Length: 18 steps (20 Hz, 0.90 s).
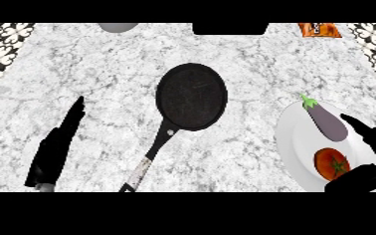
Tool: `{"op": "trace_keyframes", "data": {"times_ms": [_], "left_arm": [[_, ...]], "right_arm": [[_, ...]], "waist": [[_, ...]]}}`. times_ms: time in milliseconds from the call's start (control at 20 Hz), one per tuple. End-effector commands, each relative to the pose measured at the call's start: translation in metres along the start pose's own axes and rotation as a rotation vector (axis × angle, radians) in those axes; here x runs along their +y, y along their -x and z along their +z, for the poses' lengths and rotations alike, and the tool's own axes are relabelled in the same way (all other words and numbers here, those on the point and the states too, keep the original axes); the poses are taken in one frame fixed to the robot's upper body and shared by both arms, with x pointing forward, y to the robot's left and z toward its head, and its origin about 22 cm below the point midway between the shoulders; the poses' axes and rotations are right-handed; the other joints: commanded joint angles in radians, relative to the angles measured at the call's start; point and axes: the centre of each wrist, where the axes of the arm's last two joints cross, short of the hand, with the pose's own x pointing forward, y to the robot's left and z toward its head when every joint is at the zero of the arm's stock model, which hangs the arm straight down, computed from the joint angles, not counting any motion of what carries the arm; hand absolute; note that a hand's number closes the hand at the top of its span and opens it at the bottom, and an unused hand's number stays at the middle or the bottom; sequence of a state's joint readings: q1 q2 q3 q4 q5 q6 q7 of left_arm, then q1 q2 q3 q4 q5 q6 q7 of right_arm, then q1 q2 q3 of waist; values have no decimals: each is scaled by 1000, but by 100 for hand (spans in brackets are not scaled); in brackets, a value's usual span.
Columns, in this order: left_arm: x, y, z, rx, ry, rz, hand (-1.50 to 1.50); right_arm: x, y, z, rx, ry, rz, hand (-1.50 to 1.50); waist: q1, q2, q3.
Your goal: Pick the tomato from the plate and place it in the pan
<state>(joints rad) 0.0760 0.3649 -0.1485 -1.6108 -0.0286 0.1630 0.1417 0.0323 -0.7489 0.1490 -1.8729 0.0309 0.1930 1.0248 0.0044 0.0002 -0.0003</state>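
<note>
Nearest, at the lower right edge, the right hand (pixel 358 176) spreads wide over the white plate (pixel 294 139), one finger above the tomato and the thumb part below it, curling round nothing. The one tomato (pixel 331 163) lies on the plate's near part, just beside the hand; whether they touch I cannot tell. It is round, with no real long axis, and its green stem star faces up and a little right. Just beyond it on the same plate lies one eggplant (pixel 326 121), long axis running from near right to far left, green cap at the far end.

At the lower left, the left hand (pixel 53 152) rests with fingers straight, pointing away.

In the middle sits one black pan (pixel 192 96), bowl far, handle (pixel 150 159) slanting toward the near edge, well apart from the plate.

Farthest, along the counter's (pixel 95 64) back edge: one grey round thing (pixel 117 27), cut off, and one orange packet (pixel 320 30).
</note>
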Motion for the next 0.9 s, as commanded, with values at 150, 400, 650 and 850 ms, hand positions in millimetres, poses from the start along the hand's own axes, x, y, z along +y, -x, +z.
{"op": "trace_keyframes", "data": {"times_ms": [150,400,650,850], "left_arm": [[-3,7,3,13,-16,2,0],[10,-7,5,-6,-10,-15,0],[-11,3,15,-1,-19,-4,0],[3,-7,9,1,13,9,0]], "right_arm": [[18,13,-20,97,-43,38,-150],[22,-1,-9,106,-33,56,-150],[13,29,-26,118,-63,54,-150],[41,18,-34,122,-50,62,-150]], "waist": [[-4,0,0],[-2,-1,0],[-4,-1,0],[-2,-1,0]]}}
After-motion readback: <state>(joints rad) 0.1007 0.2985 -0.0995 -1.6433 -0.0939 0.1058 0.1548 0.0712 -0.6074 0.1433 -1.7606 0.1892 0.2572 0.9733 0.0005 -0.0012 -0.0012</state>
